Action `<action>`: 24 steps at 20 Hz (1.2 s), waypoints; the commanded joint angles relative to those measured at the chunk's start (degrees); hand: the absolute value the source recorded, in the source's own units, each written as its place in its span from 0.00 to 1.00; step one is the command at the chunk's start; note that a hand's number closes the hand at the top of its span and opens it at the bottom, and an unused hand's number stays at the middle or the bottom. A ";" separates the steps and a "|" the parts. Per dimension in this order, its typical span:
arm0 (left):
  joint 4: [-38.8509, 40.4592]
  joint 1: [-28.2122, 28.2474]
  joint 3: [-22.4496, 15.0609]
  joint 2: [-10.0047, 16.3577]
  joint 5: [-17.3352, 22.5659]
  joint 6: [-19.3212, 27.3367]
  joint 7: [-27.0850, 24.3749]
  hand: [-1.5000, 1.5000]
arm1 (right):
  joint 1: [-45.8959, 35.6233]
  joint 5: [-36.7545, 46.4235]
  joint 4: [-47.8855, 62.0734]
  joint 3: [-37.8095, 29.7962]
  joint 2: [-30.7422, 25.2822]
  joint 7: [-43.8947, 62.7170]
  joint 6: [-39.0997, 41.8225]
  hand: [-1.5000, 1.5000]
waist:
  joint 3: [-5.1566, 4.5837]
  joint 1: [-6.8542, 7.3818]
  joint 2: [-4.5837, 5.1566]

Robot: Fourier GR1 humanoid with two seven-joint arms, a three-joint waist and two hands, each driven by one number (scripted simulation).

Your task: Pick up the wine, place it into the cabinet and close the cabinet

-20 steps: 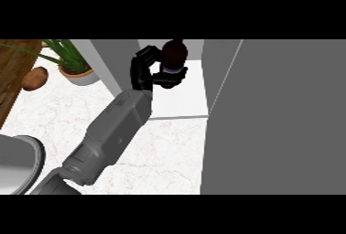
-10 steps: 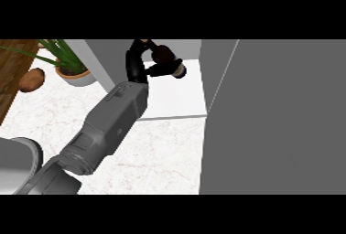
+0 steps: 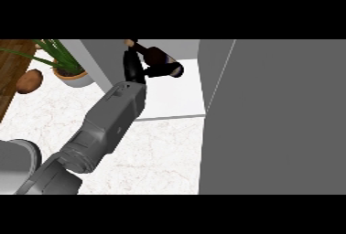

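Note:
The dark wine bottle is up inside the open cabinet, above its white shelf. It is tilted, with its tan top pointing up and to the left. My left hand reaches in from the lower left on a long grey forearm, and its black fingers curl round the bottle's lower part. I cannot tell whether the bottle touches the shelf. The cabinet's wide grey door stands open and fills the right half of the view. My right hand does not show.
A potted green plant stands on the marble counter left of the cabinet. Beside it lie a brown rounded thing and a wooden board. The cabinet's grey side wall is close to my wrist.
My left hand has pushed further up into the cabinet with the bottle, and the bottle has tipped from nearly upright to slanting.

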 commanded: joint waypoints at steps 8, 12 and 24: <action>-1.15 2.67 1.39 3.60 -1.06 -8.33 -5.63 0.00 | 3.98 -4.35 -9.32 0.15 -0.51 2.41 0.46 0.00 | -0.15 0.97 -0.07; -2.08 3.12 1.20 4.52 -2.00 -13.14 -6.47 0.00 | 6.07 -4.31 -9.36 0.23 -0.48 0.81 0.86 0.00 | -0.11 1.35 -0.32; -14.95 6.12 2.43 -0.07 -2.31 -14.25 -8.08 0.00 | 4.57 -0.17 -9.88 1.87 0.70 3.41 -1.89 0.00 | -0.09 4.15 -1.40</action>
